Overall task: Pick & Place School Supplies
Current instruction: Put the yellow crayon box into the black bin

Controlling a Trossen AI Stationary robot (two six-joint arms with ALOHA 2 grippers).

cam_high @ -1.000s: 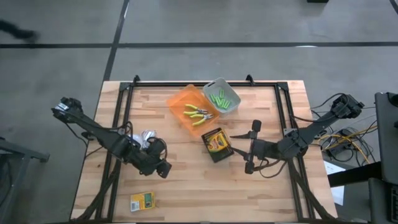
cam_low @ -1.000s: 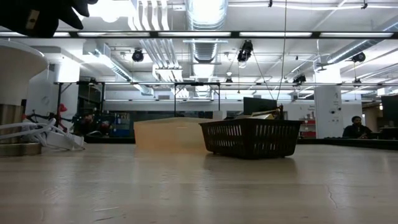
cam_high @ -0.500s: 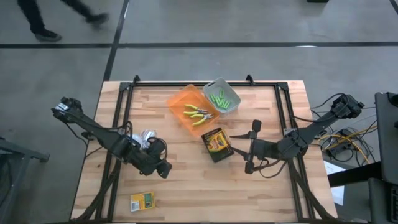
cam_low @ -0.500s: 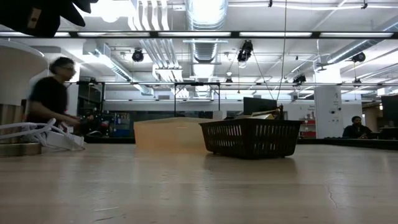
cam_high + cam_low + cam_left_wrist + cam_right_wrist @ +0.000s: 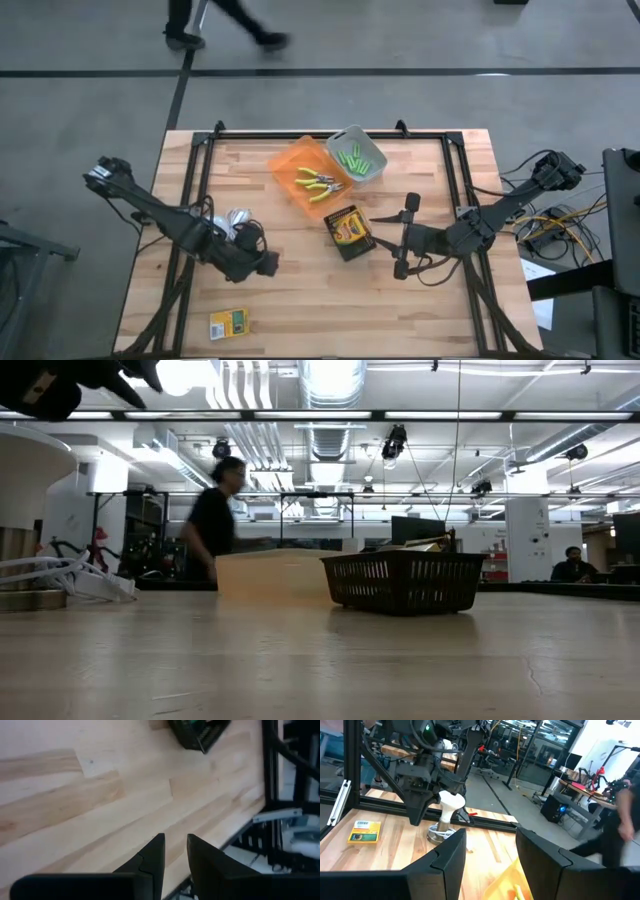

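Wood-plank bench (image 5: 300, 290) inside black frame, grey floor around. Small yellow-green box (image 5: 229, 324) near front edge. Left claw (image 5: 268, 265) well above bare wood, fingers slightly apart, empty; shifted slightly right since a second ago. White round thing with cable (image 5: 236, 222) beside it. Orange bin (image 5: 290, 160) holds green-handled pliers (image 5: 318, 184); grey bin (image 5: 372, 176) holds lime sticks (image 5: 354, 157). Black basket holding a printed box (image 5: 349, 232) mid-bench. Right claw (image 5: 404, 237) beside it, fingers apart, empty. Person (image 5: 213, 526) now passing behind bench, farther right than before.

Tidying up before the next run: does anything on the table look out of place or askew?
Two things sit loose on the wood: a dark basket holding a printed box, askew near the orange bin, and a small yellow box alone near the front edge. The pliers and green markers are already in bins. Nothing looks spilled or damaged.
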